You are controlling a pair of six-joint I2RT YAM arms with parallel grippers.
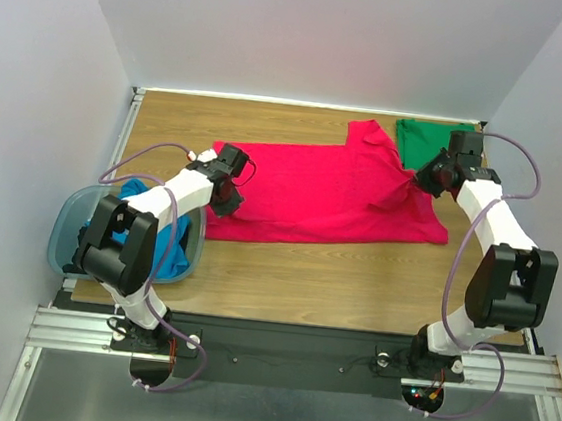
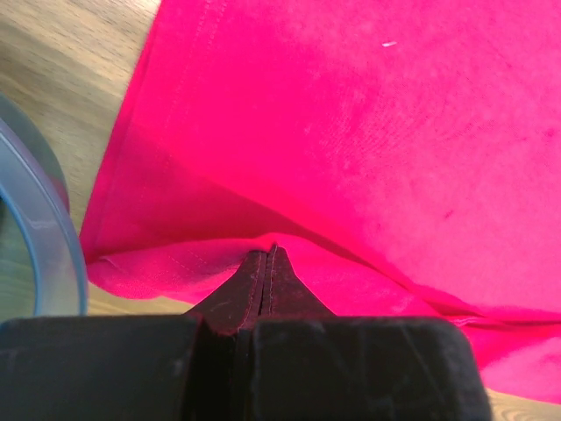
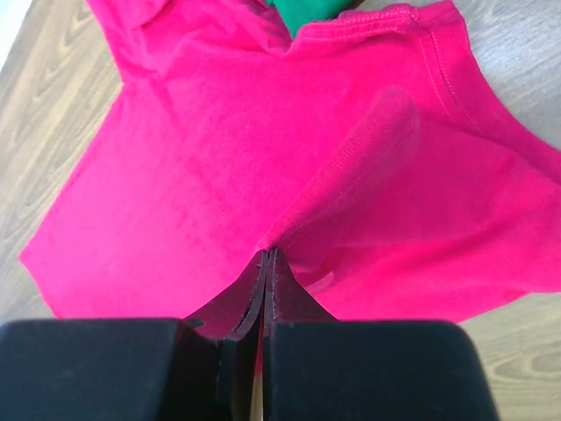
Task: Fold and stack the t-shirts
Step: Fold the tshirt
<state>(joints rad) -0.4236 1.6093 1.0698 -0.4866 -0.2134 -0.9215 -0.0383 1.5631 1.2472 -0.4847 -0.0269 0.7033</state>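
Apparently at folds in the cloth, left gripper (image 2: 267,253) and right gripper (image 3: 266,254) pinch crimson-pink t-shirt (image 1: 323,190).

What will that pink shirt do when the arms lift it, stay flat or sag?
Probably sag: the crimson-pink shirt puckers into soft folds where the left gripper and right gripper pinch it. Likely light: the cloth looks thin.

Short-sleeved soft cloth shirts, three in total: one crimson-pink t-shirt (image 1: 323,195), one emerald green t-shirt (image 1: 424,140), one bright blue t-shirt (image 1: 179,245). Translucent grey-blue plastic tub (image 1: 62,233): one. White-and-black robot arms (image 1: 177,200): two. Wooden table (image 1: 334,276): one.
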